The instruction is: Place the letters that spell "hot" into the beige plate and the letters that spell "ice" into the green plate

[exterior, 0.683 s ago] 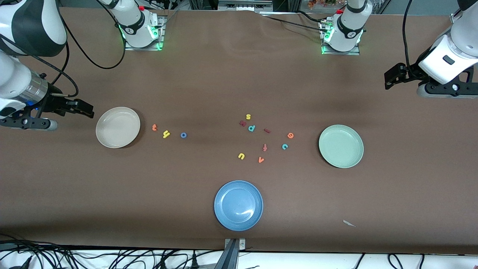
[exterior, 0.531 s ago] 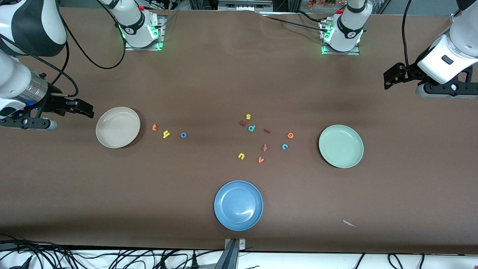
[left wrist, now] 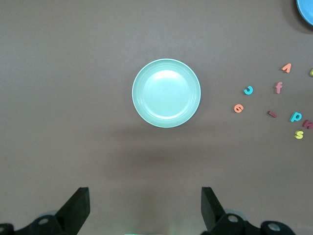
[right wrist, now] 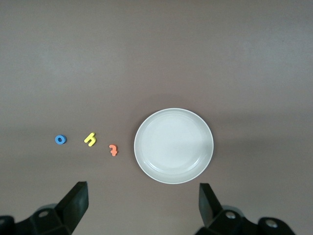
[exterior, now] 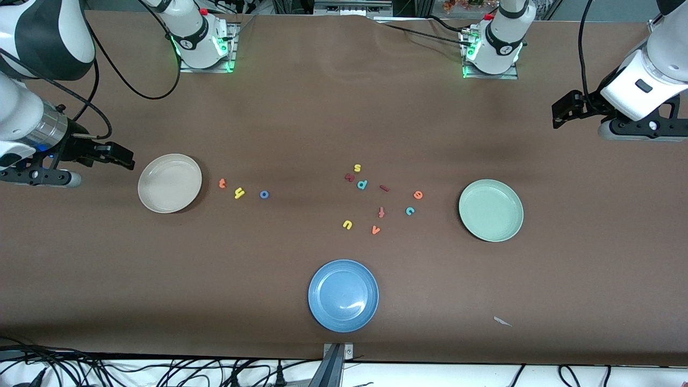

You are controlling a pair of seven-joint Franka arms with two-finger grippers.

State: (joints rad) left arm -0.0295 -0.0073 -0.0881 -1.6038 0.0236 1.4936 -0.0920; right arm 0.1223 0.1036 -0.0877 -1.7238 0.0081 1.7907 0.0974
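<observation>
The 3 foam letters orange "t", yellow "h" and blue ring "o" lie in a row just beside the round beige plate. Right gripper, nearest, hangs wide open, empty. Teal "c", orange "e" and dark-red "i" lie near the pale green plate. Left gripper hangs wide open, empty.

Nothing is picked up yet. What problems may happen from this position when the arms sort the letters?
1. The dark-red i lies close to the teal p and other stray letters, so open fingers might catch a wrong one.
2. The pinkish-red f sits beside the teal c and may be mistaken for the orange t.
3. All letters are tiny and flat, so a grasp may slip.
</observation>
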